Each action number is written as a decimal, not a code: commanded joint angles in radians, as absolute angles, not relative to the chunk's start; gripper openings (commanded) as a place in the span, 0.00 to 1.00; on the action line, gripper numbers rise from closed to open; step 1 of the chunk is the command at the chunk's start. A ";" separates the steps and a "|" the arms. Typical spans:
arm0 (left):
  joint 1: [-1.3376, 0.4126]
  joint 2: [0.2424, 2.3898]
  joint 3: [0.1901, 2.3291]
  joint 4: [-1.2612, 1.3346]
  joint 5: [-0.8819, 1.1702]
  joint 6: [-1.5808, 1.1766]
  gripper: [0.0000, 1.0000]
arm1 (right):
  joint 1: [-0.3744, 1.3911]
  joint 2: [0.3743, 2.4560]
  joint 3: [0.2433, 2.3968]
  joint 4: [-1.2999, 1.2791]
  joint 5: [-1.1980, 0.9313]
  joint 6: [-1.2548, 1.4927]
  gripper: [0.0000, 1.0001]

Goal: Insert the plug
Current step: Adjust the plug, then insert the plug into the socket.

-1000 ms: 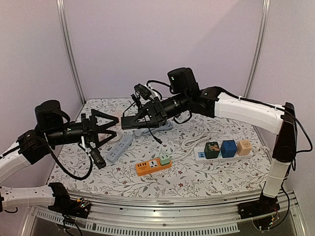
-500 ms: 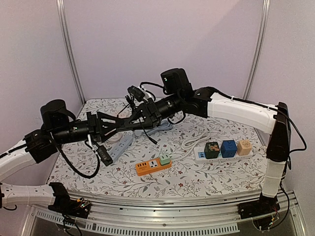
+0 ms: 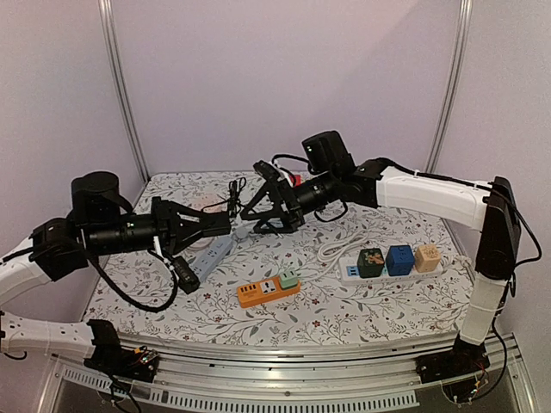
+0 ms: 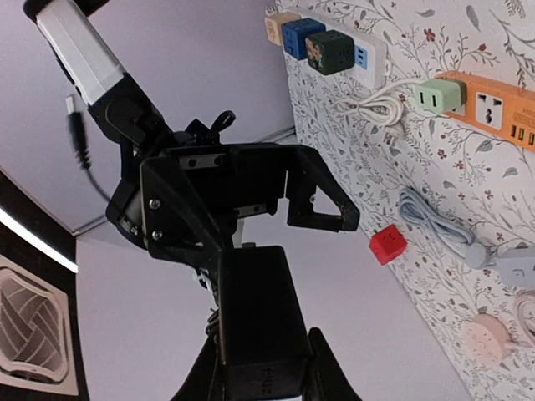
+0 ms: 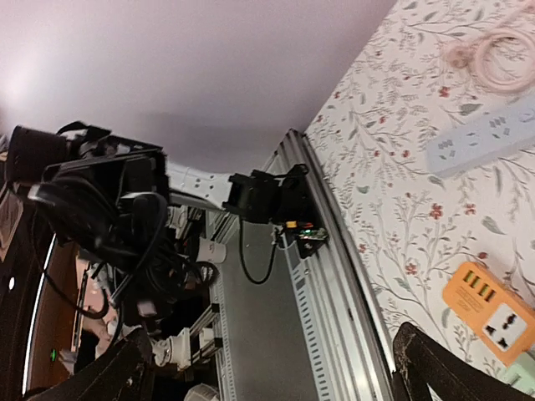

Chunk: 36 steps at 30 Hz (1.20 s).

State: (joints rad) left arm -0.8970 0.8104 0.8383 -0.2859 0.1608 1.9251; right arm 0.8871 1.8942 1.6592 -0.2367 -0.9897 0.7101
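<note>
Showing both arms aloft above the floral-cloth table (image 3: 387, 318), wrists turned toward each other over its left half.

Lying below, near the left edge: grey-blue power strip (image 3: 209, 256), angled toward the far edge. Lying close to the near edge, about midway along: orange power strip (image 3: 263, 294), with a pale green adapter (image 3: 288, 277) seated at its right end. Lying toward the right edge: white power strip (image 3: 349, 272) carrying three cube adapters in a row, dark green (image 3: 371, 261), blue (image 3: 399, 258) and peach (image 3: 426, 255), with a coiled white cable (image 3: 331, 249) just beside its left end. Resting toward the far edge: small red cube (image 4: 387, 245) and pink coiled cable (image 5: 493, 40).

Standing directly ahead of the plug: right gripper (image 3: 258, 213), fingers (image 5: 435, 368) spread wide and holding nothing, its black frame filling the space just beyond the block's far end. Whether the two touch cannot be told.

Clamped between the fingers (image 4: 322, 376) of the left gripper (image 3: 219, 224): black plug block (image 4: 255, 317), held in the air clear of the cloth, above the far end of the grey-blue power strip. Seen from the left wrist as a plain, matte black rectangular body, long and narrow, with faint markings near its lower end. Prong end hidden in every view.
</note>
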 commanded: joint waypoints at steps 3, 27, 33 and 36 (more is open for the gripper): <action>-0.974 1.023 1.126 -0.804 -0.282 1.361 0.00 | 0.676 1.764 1.554 -0.636 -0.516 0.539 0.99; -0.945 1.997 1.767 -1.535 0.239 0.338 0.00 | 0.665 1.634 1.442 -0.859 -0.215 0.312 0.99; -0.970 2.062 1.742 -1.518 0.221 0.256 0.00 | 0.665 1.641 1.443 -0.862 -0.223 0.307 0.99; -0.976 2.064 1.745 -1.502 0.190 0.229 0.00 | 0.665 1.640 1.443 -0.863 -0.219 0.303 0.99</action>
